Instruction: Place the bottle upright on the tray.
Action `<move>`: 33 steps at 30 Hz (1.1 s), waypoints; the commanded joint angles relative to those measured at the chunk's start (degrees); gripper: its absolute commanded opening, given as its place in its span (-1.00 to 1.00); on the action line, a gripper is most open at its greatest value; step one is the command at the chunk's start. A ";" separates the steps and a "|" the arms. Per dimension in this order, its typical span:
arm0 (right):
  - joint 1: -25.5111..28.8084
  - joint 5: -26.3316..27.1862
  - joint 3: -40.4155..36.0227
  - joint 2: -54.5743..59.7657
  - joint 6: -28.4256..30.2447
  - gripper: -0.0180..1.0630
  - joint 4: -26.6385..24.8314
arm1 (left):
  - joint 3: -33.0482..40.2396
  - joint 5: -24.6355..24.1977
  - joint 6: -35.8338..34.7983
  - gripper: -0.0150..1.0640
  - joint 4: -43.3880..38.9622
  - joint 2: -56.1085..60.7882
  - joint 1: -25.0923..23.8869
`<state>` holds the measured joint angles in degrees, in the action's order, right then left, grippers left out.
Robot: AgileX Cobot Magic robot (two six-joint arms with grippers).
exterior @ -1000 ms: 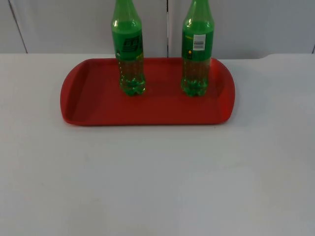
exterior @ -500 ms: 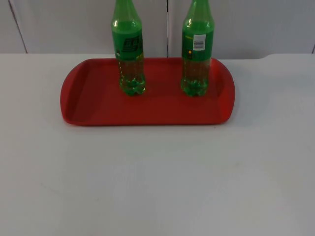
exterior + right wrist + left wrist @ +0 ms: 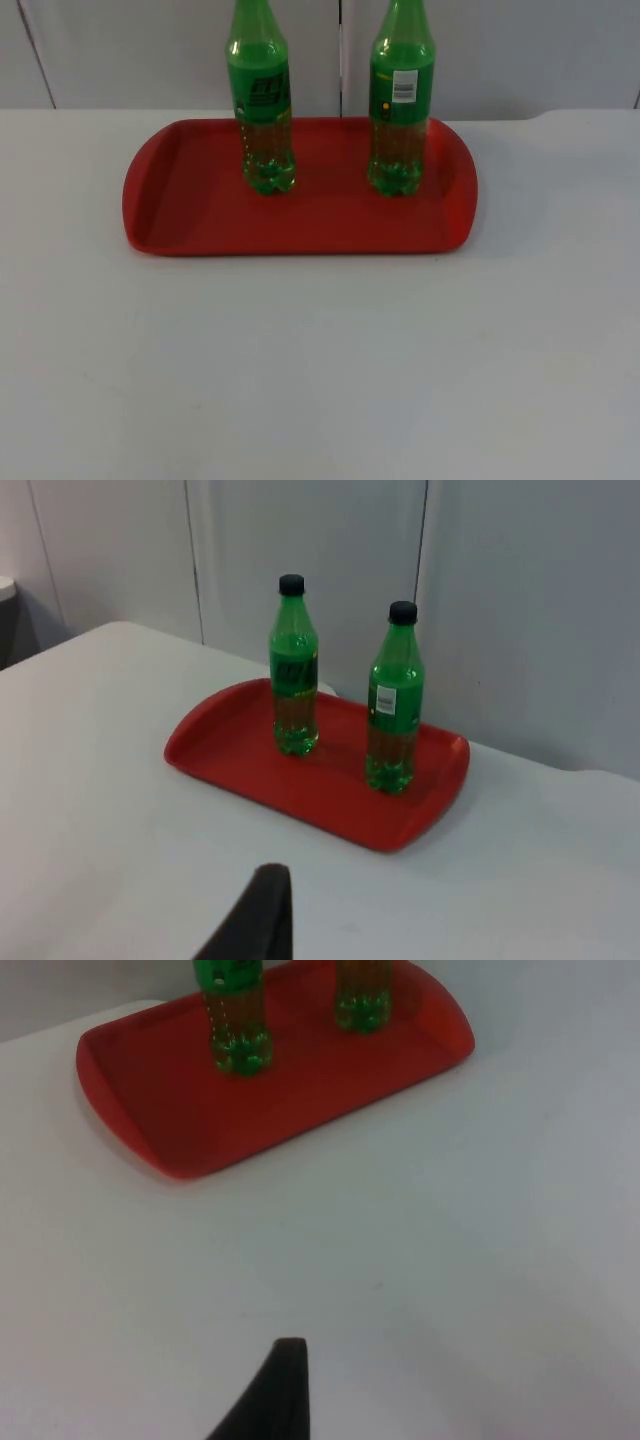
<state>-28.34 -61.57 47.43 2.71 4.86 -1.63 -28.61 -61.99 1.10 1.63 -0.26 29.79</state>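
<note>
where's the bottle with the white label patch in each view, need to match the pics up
Top view: the white-label bottle stands upright toward the picture's right end of the red tray.
Left wrist view: its base stands on the tray, beyond the other bottle.
Right wrist view: it stands upright with a black cap, white patch facing the camera.
Shared landmark: the red tray, with both bottles on it.

Two green bottles stand upright on the red tray — white table around.
</note>
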 commanded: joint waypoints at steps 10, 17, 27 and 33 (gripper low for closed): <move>-0.28 -4.73 -2.99 -2.71 0.54 0.98 0.28 | 0.31 0.39 -0.01 0.97 0.40 0.26 0.12; -0.28 -1.93 -11.80 -2.71 0.42 0.98 0.03 | 0.31 0.39 -0.01 0.97 0.40 0.26 0.12; -0.28 -0.32 -17.83 -2.71 -0.83 0.98 0.66 | 0.31 0.39 -0.01 0.97 0.29 0.26 0.12; -0.28 -0.32 -17.86 -2.71 -1.07 0.98 1.07 | 0.31 0.39 -0.01 0.97 0.29 0.26 0.12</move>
<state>-28.62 -62.11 29.62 0.15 3.92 -0.74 -28.61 -61.99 1.10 1.63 -0.26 29.79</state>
